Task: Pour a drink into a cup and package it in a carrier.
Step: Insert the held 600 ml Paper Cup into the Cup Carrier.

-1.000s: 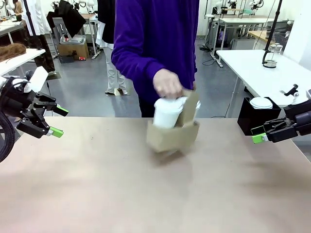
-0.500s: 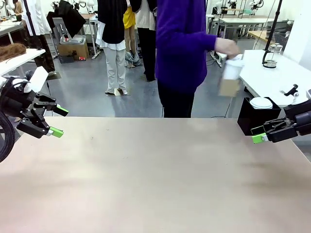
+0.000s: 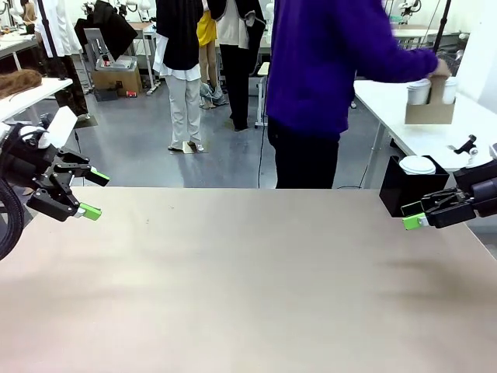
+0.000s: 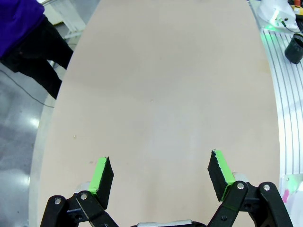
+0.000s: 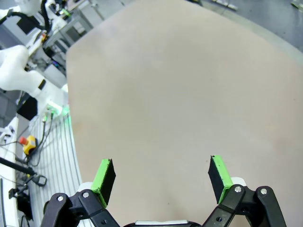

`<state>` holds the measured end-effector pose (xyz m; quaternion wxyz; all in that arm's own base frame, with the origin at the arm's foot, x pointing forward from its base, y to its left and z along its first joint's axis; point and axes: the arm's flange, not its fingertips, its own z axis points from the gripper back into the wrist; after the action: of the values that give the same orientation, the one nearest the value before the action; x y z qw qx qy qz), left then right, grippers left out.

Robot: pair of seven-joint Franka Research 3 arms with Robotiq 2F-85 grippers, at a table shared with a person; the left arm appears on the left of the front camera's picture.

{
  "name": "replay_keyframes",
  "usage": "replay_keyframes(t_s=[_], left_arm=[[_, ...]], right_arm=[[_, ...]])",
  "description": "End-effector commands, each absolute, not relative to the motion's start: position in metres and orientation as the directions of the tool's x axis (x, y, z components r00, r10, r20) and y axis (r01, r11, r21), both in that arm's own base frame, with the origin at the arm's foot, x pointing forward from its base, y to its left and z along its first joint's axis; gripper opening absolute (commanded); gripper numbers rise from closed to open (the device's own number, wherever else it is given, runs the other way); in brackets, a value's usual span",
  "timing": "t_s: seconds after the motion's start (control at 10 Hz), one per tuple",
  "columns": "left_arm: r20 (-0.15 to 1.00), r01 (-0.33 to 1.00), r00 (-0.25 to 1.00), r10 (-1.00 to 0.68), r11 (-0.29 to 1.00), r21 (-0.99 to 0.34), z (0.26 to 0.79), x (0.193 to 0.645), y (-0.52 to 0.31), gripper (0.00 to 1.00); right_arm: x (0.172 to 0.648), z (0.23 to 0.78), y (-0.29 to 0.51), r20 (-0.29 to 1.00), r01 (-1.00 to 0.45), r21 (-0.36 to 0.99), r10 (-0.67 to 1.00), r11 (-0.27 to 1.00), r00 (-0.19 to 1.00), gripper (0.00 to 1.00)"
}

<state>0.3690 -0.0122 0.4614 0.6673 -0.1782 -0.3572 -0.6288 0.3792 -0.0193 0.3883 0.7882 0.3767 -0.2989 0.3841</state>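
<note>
The carrier is up at the right edge of the front view, upright, held by a person in a purple top over a white side table, with white cups standing in it. Below it sits a black box with a short white cup. The left gripper and right gripper hang at the frame edges, jaws wide, gripping nothing. Both wrist views add bare beige tabletop between the green pads.
</note>
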Motion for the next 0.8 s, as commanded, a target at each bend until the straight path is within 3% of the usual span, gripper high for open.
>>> replay_keyframes(t_s=[0.0, 0.7], left_arm=[[0.713, 0.965, -0.069, -0.698, 0.134, 0.225, 0.4598, 0.3710, -0.0131, 1.00], [0.713, 0.965, -0.069, -0.698, 0.134, 0.225, 0.4598, 0.3710, -0.0131, 1.00]], right_arm=[[0.3781, 0.3888, -0.0204, 0.762, -0.830, 0.372, 0.375, 0.415, 0.528, 1.00], [0.3781, 0.3888, -0.0204, 0.762, -0.830, 0.372, 0.375, 0.415, 0.528, 1.00]])
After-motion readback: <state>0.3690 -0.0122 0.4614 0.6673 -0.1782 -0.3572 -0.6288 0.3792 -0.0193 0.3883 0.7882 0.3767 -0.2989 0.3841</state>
